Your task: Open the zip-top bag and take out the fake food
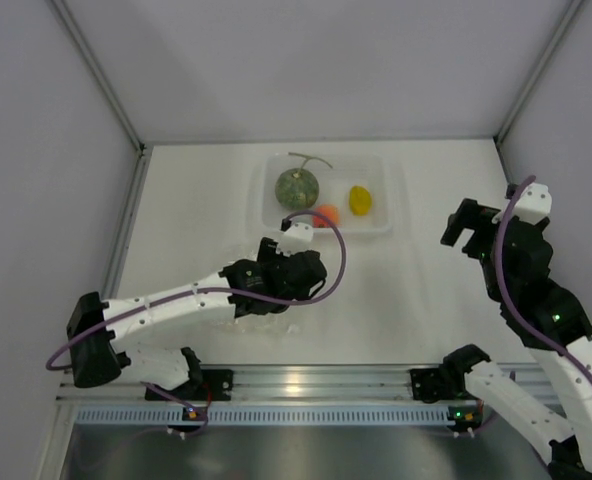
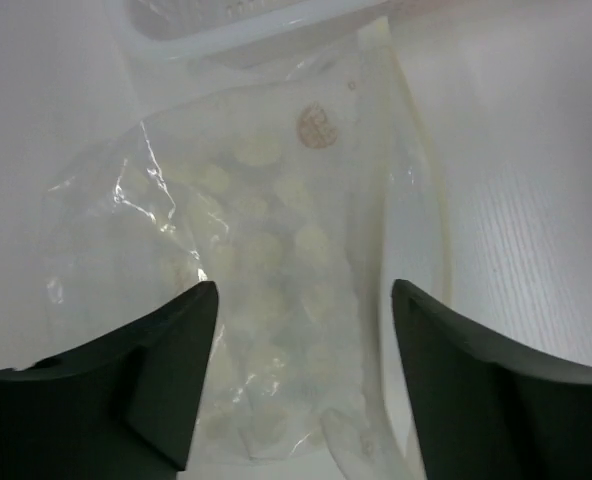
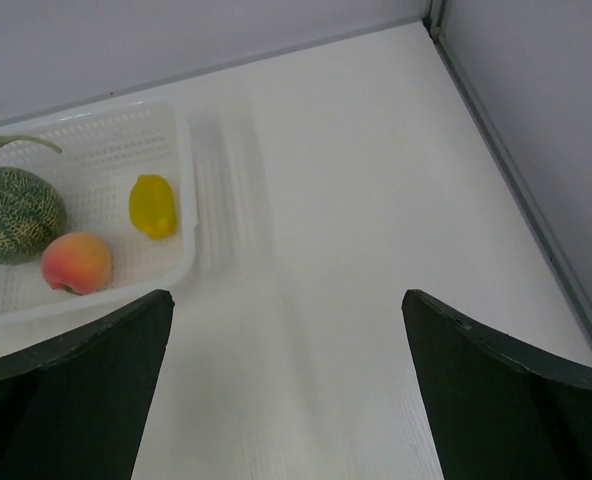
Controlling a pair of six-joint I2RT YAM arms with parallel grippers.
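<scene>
Hovering over the zip-top bag [image 2: 266,250], the left end effector [image 2: 304,295] is held with fingers [image 2: 166,370] spread, apparently so that the flat pouch on the table [image 1: 396,300] can be straddled. Whether its zip is parted cannot be made out. Further right, the green melon [image 1: 296,186], orange-red fruit [image 1: 326,216] and yellow fruit [image 1: 360,200] are seen in the white basket [image 1: 336,170], outside the bag. The right end effector [image 3: 286,295] is seen raised, spread and empty, well apart from everything.

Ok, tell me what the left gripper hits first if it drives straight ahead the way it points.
Most likely the zip-top bag, lying on the table straight ahead of the open left gripper. The gap to it is unclear.
</scene>
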